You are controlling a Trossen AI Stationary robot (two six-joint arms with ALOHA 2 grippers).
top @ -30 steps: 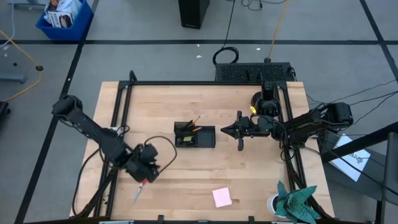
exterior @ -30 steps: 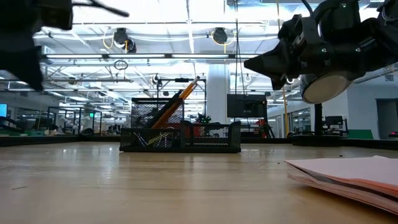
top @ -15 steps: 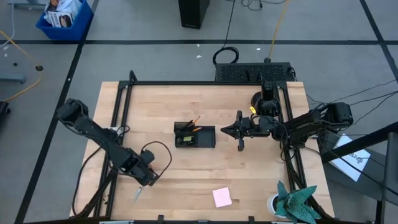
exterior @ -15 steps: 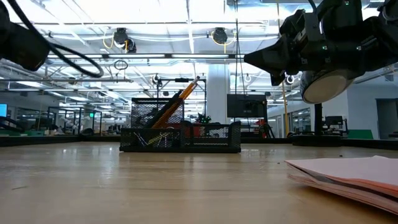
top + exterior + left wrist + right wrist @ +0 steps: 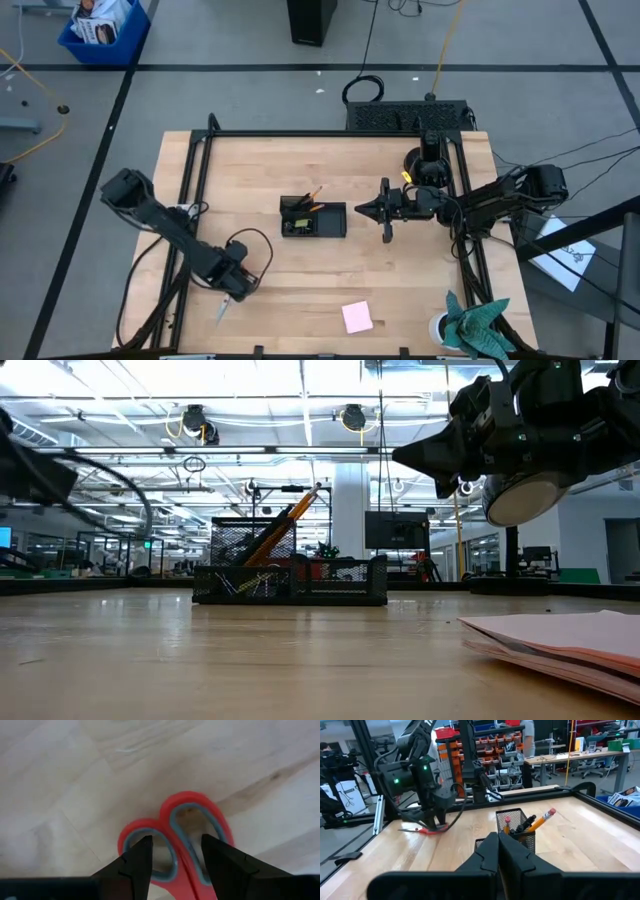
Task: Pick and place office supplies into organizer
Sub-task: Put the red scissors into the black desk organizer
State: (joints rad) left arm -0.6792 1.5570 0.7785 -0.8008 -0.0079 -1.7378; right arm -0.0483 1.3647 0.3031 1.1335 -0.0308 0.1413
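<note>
The red-handled scissors [image 5: 221,311] lie flat near the table's near-left edge. My left gripper [image 5: 233,287] is low over their handles and open. In the left wrist view its fingers stand over the two red handle loops [image 5: 192,822], with the gripper's middle [image 5: 175,862] above the place where the loops meet. The black mesh organizer [image 5: 313,217] stands mid-table and holds orange pencils [image 5: 285,520] and dark pens. The pink sticky-note pad [image 5: 357,317] lies flat near the near edge. My right gripper [image 5: 362,210] hovers shut just right of the organizer. My left gripper comes at the scissors' handle loops [image 5: 150,837] from above, pointing down, one open finger over each loop. The scissors lie flat on the table. Whether the fingers touch the handles I cannot tell.
A green plant in a white pot [image 5: 468,325] stands at the near-right corner. A round black camera mount base [image 5: 425,160] sits at the far right, by the black frame rail [image 5: 300,133]. Bare wood lies between the organizer and the scissors.
My left gripper has come down toward the scissors' handles and a little toward the near edge. The arm still shows in the low view's upper left. The scissors have stayed where they lay.
</note>
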